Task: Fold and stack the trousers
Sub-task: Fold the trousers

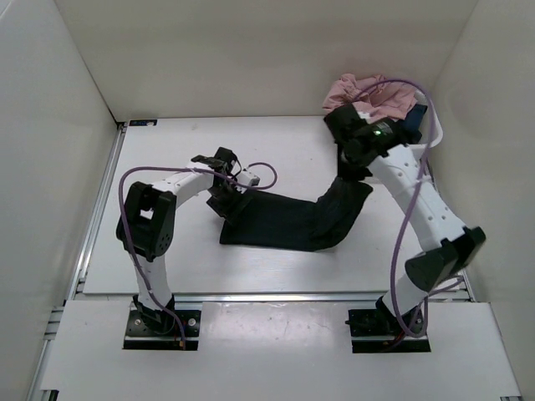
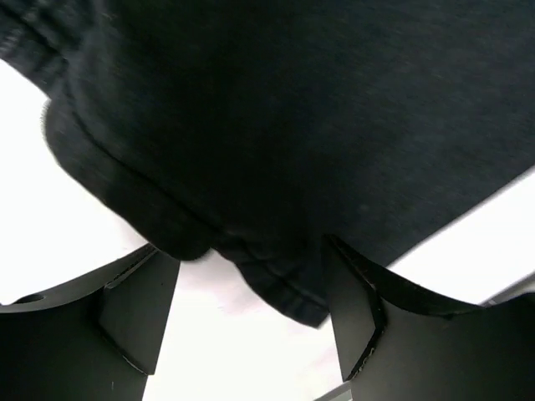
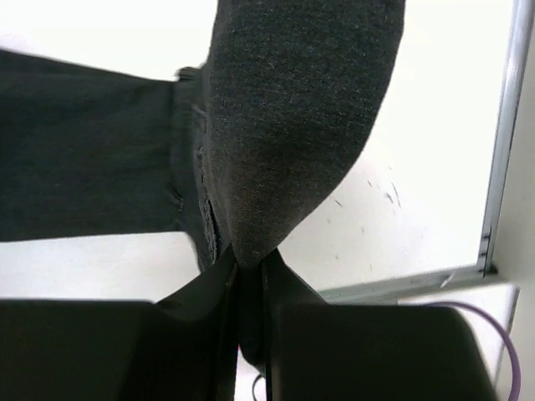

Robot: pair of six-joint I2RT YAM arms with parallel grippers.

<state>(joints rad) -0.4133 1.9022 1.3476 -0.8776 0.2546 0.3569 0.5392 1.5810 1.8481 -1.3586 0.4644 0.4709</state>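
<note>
Table [image 1: 192, 142]: white, flat and smooth, with a metal rail along its edges.
Trousers [image 1: 288, 224]: black soft knit with a matte, slightly fuzzy weave. They lie mid-table as a long flat band. The right end curves up off the surface into a lifted fold, and the left end bunches into a rounded, stitched hem.
Pink garment [image 1: 368, 93]: a crumpled heap of thin cloth at the far right corner, apart from the trousers.
My right claw [image 3: 248, 266]: fingers pressed together, pinching a tapered fold of the trousers, which fans out wide beyond my tips.
My left claw [image 2: 251, 313]: jaws spread wide and holding nothing. It is low over the left end, and the thick rolled hem lies between my fingers [image 2: 138, 313].
Cable [image 1: 259, 175]: purple and thin, looped at my left wrist.
</note>
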